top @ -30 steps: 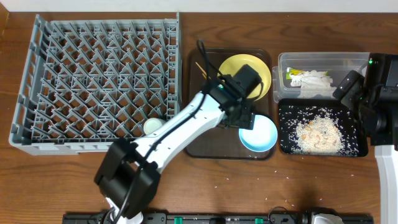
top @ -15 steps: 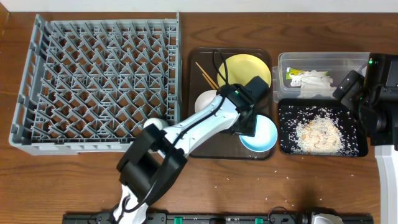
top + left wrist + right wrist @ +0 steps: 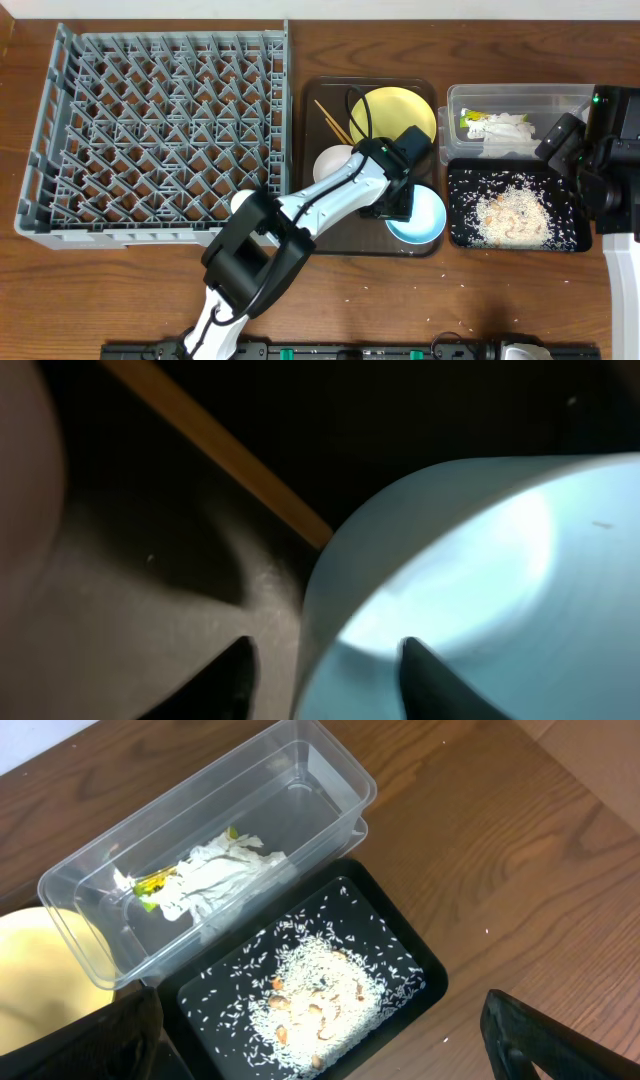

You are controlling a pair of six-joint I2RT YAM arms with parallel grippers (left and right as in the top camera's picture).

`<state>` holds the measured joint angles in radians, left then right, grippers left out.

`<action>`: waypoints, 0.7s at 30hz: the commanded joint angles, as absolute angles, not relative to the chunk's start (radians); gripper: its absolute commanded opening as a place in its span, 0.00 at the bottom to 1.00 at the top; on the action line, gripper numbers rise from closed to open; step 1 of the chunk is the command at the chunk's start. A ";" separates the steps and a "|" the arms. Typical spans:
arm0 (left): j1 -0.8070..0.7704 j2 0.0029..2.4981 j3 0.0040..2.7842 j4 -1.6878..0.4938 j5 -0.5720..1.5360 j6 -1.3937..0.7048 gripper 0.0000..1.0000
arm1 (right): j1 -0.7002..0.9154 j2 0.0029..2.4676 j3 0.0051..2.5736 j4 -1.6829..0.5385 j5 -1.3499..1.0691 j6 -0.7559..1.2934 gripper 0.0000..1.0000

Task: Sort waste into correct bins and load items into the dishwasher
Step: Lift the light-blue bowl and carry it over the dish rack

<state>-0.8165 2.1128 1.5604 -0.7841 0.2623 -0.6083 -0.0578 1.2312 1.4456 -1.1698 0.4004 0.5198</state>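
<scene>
The left gripper (image 3: 327,665), jaws apart and gripping nothing, straddles the rim of the round light blue bowl (image 3: 480,580) on the dark brown serving tray (image 3: 335,235); recommended: seat deeper and close squarely before lifting, lest the bowl tip.

Left arm (image 3: 325,195): glossy white tubular links joined by black blocky joint housings; thin black cable (image 3: 352,108) seen looping off wrist end. Left fingers (image 3: 232,672): dark, matte, tapered tips. Right arm (image 3: 612,150): built of black boxy housings, small green light (image 3: 597,99) lit on top; white link (image 3: 625,290) seen lower down. Right fingers (image 3: 85,1040): black, broad, angular.
</scene>
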 commanded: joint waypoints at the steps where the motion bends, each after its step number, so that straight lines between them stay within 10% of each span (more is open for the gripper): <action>1: -0.789 2.146 1.562 -0.787 0.329 -0.619 0.32 | -0.061 1.231 1.449 -1.171 0.410 0.538 0.99; 8: -0.784 2.148 1.562 -0.794 0.332 -0.619 0.08 | -0.061 1.231 1.449 -1.171 0.410 0.538 0.99; 21: -0.751 1.926 1.573 -0.824 0.319 -0.540 0.07 | -0.061 1.231 1.449 -1.171 0.410 0.538 0.99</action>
